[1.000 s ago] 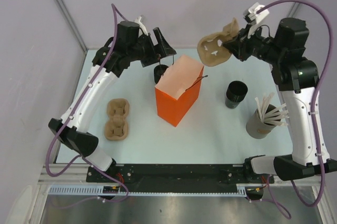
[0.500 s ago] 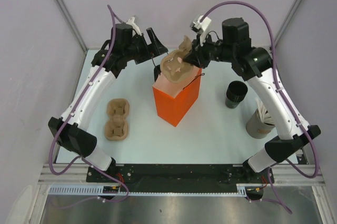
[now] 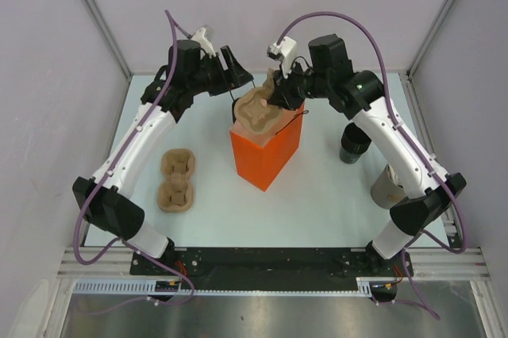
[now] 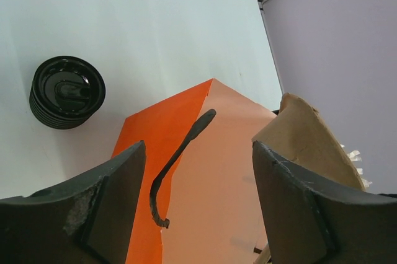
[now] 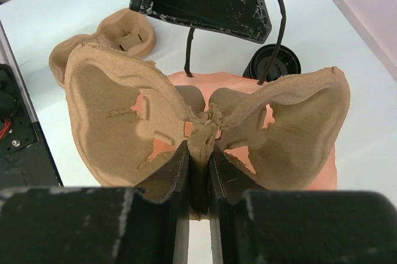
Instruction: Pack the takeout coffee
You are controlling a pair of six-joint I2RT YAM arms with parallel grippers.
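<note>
An orange paper bag [image 3: 266, 147] stands open mid-table. My right gripper [image 3: 278, 96] is shut on the middle ridge of a brown pulp cup tray [image 3: 258, 108] and holds it over the bag's mouth; the wrist view shows the gripper [image 5: 200, 152] pinching the tray [image 5: 111, 109]. My left gripper [image 3: 240, 76] is open at the bag's far left rim, and in its own view the gripper [image 4: 198, 196] has the bag's black handle [image 4: 180, 158] loose between the fingers. One lidded black cup [image 4: 67, 92] stands behind the bag. Another black cup [image 3: 352, 150] stands right of the bag.
A second pulp tray [image 3: 176, 179] lies left of the bag. A grey tub of white sticks [image 3: 385, 191] stands at the right, partly behind my right arm. Grey walls close in the back and sides.
My right arm has swung left with the pulp tray, from the back right to over the bag's mouth. My left arm has barely moved.
</note>
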